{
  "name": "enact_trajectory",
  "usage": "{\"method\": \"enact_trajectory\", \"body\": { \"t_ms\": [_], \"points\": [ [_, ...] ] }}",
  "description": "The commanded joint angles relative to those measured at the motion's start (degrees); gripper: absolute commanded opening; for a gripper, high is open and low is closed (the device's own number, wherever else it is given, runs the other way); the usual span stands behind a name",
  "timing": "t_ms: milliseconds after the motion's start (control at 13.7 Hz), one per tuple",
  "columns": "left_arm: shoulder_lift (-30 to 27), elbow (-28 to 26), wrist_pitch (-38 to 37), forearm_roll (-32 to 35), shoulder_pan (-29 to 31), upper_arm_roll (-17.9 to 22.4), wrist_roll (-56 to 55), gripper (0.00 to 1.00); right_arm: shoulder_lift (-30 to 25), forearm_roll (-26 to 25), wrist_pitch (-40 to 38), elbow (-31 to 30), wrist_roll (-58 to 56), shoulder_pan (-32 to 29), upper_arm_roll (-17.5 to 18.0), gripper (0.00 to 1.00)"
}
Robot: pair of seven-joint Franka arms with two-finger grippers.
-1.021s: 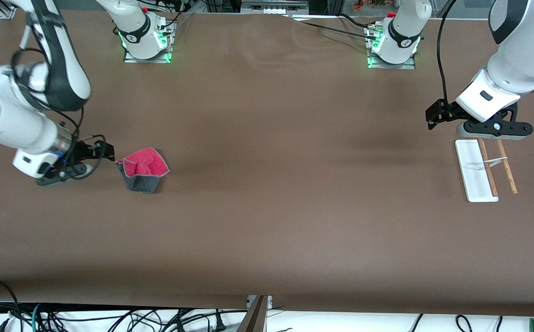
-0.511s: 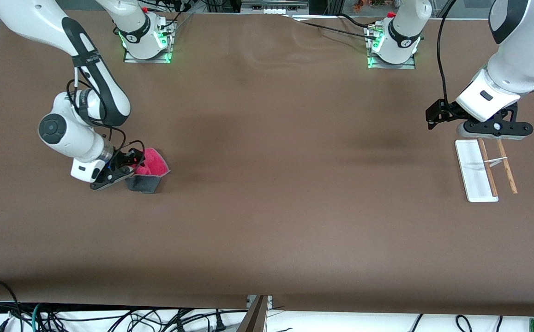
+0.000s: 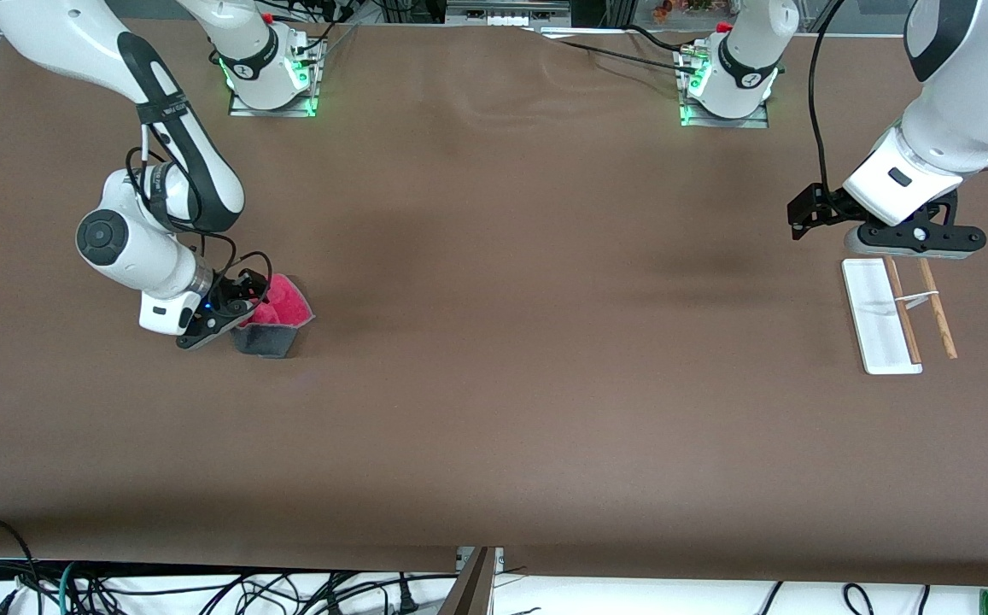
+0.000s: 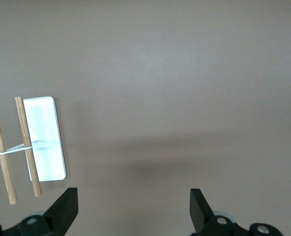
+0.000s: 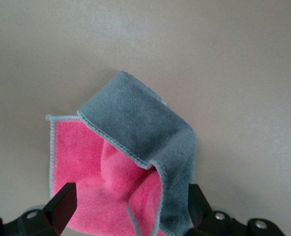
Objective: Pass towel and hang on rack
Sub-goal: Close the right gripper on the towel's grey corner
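The towel point(image 3: 276, 318) lies crumpled on the brown table toward the right arm's end, pink-red face up with a dark grey flap folded over it. My right gripper point(image 3: 219, 323) is low over the towel's edge. In the right wrist view it point(image 5: 130, 206) is open, its black fingers point(image 5: 62, 204) standing on either side of the towel point(image 5: 121, 157). The rack point(image 3: 882, 320) lies toward the left arm's end, a white base with two brown rods point(image 3: 920, 307). My left gripper point(image 3: 916, 242) hovers over the table beside the rack point(image 4: 44, 137), where it point(image 4: 133, 211) is open and empty.
The two arm bases point(image 3: 271, 85) point(image 3: 724, 94) with green lights stand along the table's edge farthest from the front camera. Cables hang below the table's nearest edge point(image 3: 203, 589). Bare brown tabletop point(image 3: 545, 342) stretches between towel and rack.
The right arm has swung in from the table's end and brought its open gripper over the towel's edge, with only a small shift in the last half second. The left arm has not moved.
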Motion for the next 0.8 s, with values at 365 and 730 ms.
{"method": "enact_trajectory", "body": {
  "t_ms": [365, 730],
  "points": [
    [0.5, 1.4, -1.7, 0.0, 0.2, -0.3, 0.3, 1.0, -1.6, -0.3, -2.8, -2.4, -1.0, -0.4, -1.1, 0.3],
    [0.5, 1.4, -1.7, 0.0, 0.2, -0.3, 0.3, 1.0, -2.0, -0.2, -6.9, -1.6, -0.7, -0.4, -0.9, 0.0]
  ]
}}
